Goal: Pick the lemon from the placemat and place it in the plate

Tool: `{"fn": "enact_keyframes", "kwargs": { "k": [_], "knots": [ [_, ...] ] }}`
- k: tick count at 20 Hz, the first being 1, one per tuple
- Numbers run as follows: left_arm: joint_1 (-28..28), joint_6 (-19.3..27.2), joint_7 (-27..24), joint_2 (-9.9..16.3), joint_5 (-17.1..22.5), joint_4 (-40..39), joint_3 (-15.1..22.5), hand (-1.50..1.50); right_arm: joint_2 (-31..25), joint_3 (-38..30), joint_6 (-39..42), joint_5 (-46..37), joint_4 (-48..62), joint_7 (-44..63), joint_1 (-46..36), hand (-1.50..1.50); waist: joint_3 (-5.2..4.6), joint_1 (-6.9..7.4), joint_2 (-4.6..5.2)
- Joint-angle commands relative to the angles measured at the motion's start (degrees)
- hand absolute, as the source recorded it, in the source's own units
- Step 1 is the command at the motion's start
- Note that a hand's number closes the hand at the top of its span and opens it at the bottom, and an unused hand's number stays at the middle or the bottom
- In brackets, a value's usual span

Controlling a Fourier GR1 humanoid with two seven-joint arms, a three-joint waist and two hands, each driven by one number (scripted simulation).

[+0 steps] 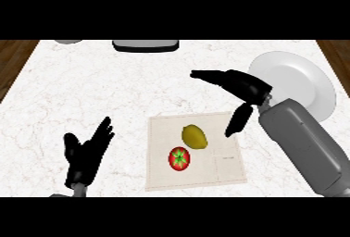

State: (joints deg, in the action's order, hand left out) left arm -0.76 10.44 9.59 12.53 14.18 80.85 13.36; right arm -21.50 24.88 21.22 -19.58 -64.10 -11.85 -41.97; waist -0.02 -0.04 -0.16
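Fingers (103, 132) of left hand (85, 155): straight, spread, holding nothing, at lower left over the counter (82, 92). Placemat (226, 164): tomato (180, 158) nearer, lemon (195, 137) just beyond, touching or nearly so. Right hand (239, 85): open, fingers extended, thumb pointing down at placemat's far right edge, nothing held. Plate (301, 78): white, far right, nothing visible in it. Dark tray-like object (146, 45): far edge

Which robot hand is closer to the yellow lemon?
The right hand. It hovers open just up and right of the lemon. The left hand rests open off the placemat, farther left.
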Motion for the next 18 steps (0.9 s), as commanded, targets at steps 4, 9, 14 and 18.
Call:
{"fn": "enact_keyframes", "kwargs": {
  "k": [4,9,14,18],
  "knots": [
    [-0.61,-1.65,1.35,0.80,-0.66,1.95,-2.54,0.00,3.67,0.36,-0.87,-8.36,-4.52,5.97,4.21,-1.50,0.02,0.25,0.10],
    [-1.43,-3.25,1.50,0.52,-1.09,2.36,-2.68,0.00,8.32,3.26,2.67,-11.02,-7.07,11.25,7.43,-1.50,0.01,0.24,0.11],
    [-1.80,-4.30,2.70,-0.52,-1.56,4.06,-4.10,0.00,9.36,1.35,1.92,-15.83,-4.92,5.71,11.21,-1.50,0.03,0.29,0.15],
    [-2.76,-2.36,2.32,-3.69,-4.65,3.30,-2.90,0.00,11.06,-0.12,4.71,-18.28,-10.07,9.08,13.17,-1.50,0.02,0.19,0.10]
  ]
}}
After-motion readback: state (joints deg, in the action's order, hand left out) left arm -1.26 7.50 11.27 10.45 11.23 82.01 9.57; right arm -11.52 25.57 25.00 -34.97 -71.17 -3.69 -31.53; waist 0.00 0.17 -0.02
